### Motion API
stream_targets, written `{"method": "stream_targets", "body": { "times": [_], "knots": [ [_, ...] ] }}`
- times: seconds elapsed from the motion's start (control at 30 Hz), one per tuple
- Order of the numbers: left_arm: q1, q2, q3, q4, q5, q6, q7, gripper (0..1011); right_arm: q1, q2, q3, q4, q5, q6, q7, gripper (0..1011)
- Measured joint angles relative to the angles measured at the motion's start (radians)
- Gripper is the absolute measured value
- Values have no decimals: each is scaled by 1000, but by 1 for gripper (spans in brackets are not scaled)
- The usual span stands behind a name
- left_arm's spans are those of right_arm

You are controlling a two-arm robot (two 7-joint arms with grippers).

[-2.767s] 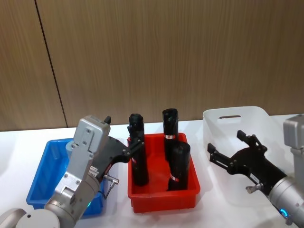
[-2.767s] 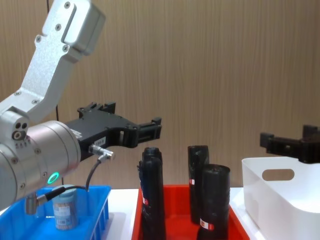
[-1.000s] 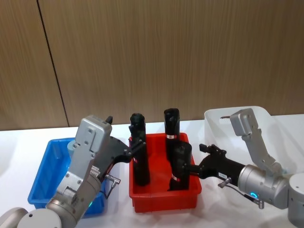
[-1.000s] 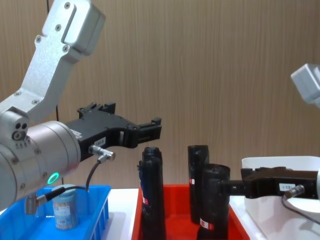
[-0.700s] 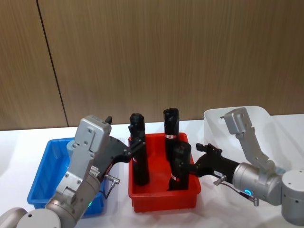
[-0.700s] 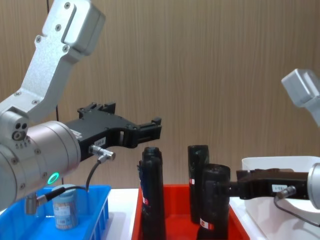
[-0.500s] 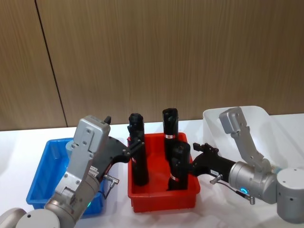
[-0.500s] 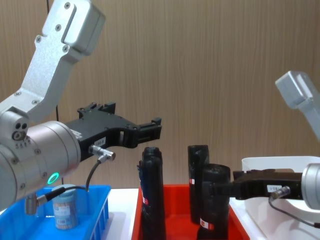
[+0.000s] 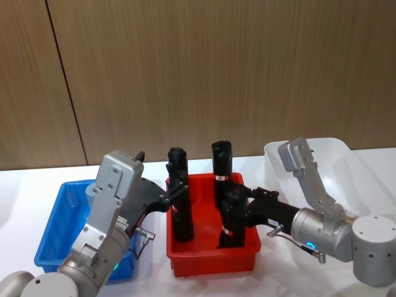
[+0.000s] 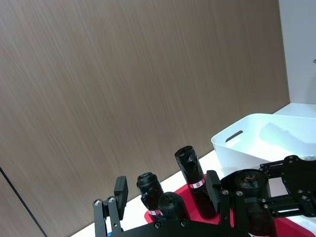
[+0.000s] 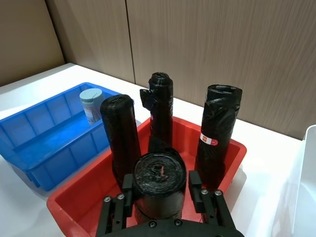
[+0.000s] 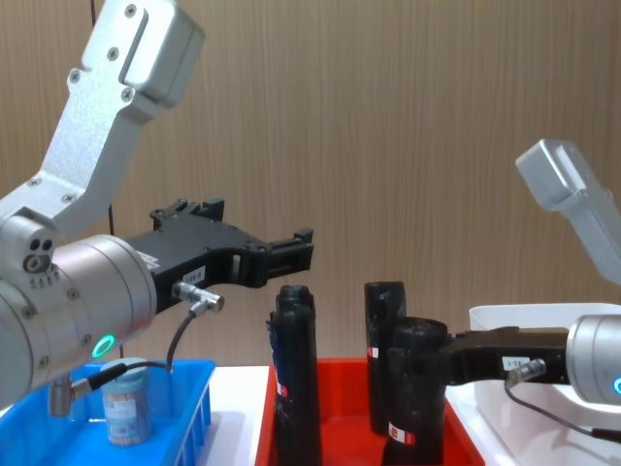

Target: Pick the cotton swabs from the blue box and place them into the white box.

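Red tray (image 9: 210, 260) at centre of the white table (image 9: 148, 284), holding four upright black rolls. The right pincer (image 11: 160, 185) has its fingers set either side of the nearest black roll (image 11: 159, 182), top level; whether they press it cannot be told. The left pincer (image 12: 291, 250), fingers apart, hangs above the tray's left edge. Left of the tray, the blue box (image 9: 52, 235) holds one jar of cotton swabs (image 11: 92, 104). Right of the tray stands the white box (image 9: 309, 154).
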Motion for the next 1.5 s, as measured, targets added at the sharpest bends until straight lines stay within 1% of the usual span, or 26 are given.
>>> {"method": "stream_targets", "body": {
  "times": [0.07, 0.1, 0.13, 0.23, 0.37, 0.57, 0.9, 0.93, 1.17, 1.37, 1.5],
  "knots": [
    [0, 0, 0, 0, 0, 0, 0, 1004, 2, -1, -1, 1, 1, 0, -1, 656],
    [0, 0, 0, 0, 0, 0, 0, 1004, 2, -1, -1, 1, 1, 0, -1, 635],
    [0, 0, 0, 0, 0, 0, 0, 1004, 2, -1, -1, 1, 5, 0, -2, 576],
    [0, 0, 0, 0, 0, 0, 0, 1004, 2, -1, -1, -1, 8, 0, -3, 542],
    [0, 0, 0, 0, 0, 0, 0, 1004, 1, 0, -1, -13, 16, 2, -4, 528],
    [0, 0, 0, 0, 0, 0, 0, 1004, -8, 8, 4, -51, 33, 8, -10, 523],
    [0, 0, 0, 0, 0, 0, 0, 1004, -26, 32, 26, -152, 74, 14, -26, 523],
    [0, 0, 0, 0, 0, 0, 0, 1004, -26, 32, 26, -152, 74, 14, -26, 523],
    [0, 0, 0, 0, 0, 0, 0, 1004, -31, 57, 54, -225, 109, 17, -47, 523],
    [0, 0, 0, 0, 0, 0, 0, 1004, -31, 75, 76, -261, 134, 16, -68, 523],
    [0, 0, 0, 0, 0, 0, 0, 1004, -29, 92, 97, -284, 150, 8, -87, 523]
  ]
}}
